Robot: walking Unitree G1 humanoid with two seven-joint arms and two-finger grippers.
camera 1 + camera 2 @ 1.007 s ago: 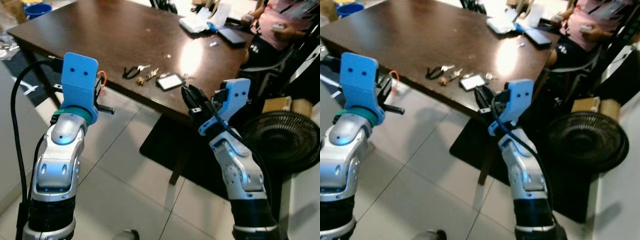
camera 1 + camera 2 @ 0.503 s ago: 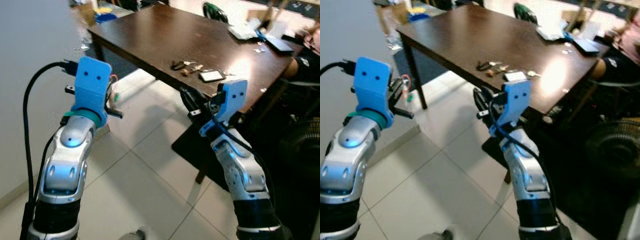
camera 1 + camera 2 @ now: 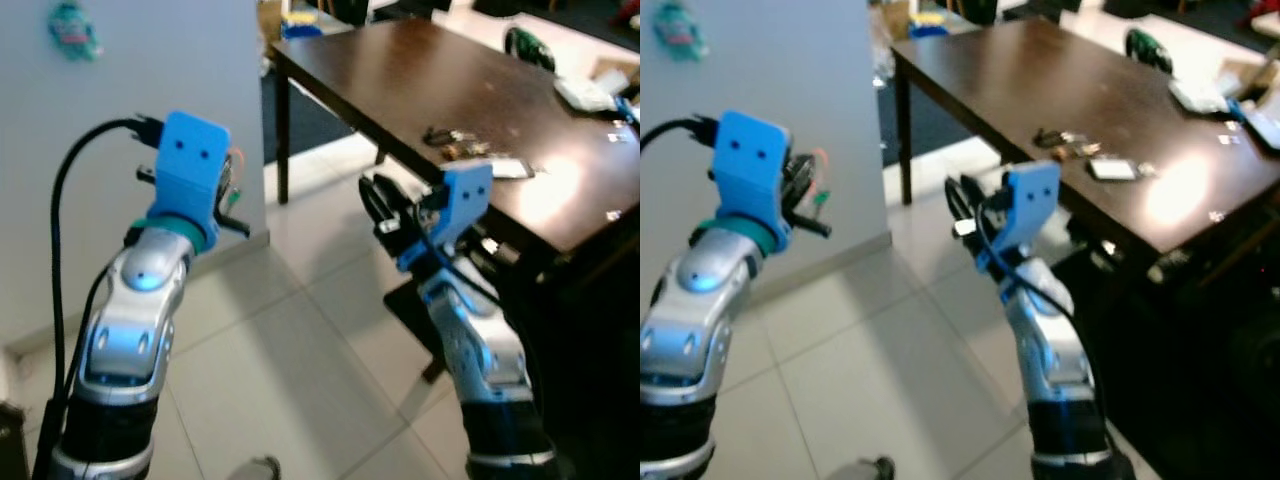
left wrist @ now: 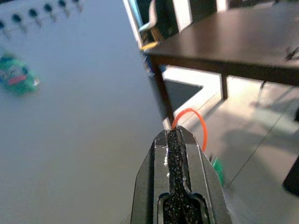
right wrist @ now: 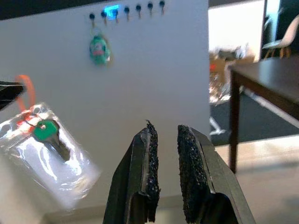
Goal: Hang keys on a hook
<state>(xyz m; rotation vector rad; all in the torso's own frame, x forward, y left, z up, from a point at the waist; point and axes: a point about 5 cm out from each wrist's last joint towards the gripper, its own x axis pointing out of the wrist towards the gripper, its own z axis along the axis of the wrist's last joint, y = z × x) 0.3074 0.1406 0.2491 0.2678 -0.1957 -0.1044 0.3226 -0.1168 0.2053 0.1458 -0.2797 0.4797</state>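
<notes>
**Right wrist view: key dangling from the left gripper, hooks up on the wall**

From that wrist camera you get the best look at the key (image 5: 46, 132). It's got a green head and sits inside a clear little plastic bag (image 5: 49, 156), all hanging off an orange loop (image 5: 24, 91). The key's long axis runs slanted, head up near the loop and blade pointing down and away from it.

The left gripper (image 4: 176, 140) has its black fingers pressed together with the orange loop pinched at the tips, held up in front of the white wall (image 3: 120, 110). The right gripper (image 5: 164, 140) is holding nothing, fingers a small gap apart, raised beside the corner of the dark wooden table (image 3: 420, 80).

High on the wall there's a row of small dark hooks (image 5: 126, 9), with a green keychain thing (image 5: 99, 50) hanging from one. The held key sits well below that row.

On the table there's another bunch of keys (image 3: 1060, 143) beside a phone (image 3: 1112, 170).
</notes>
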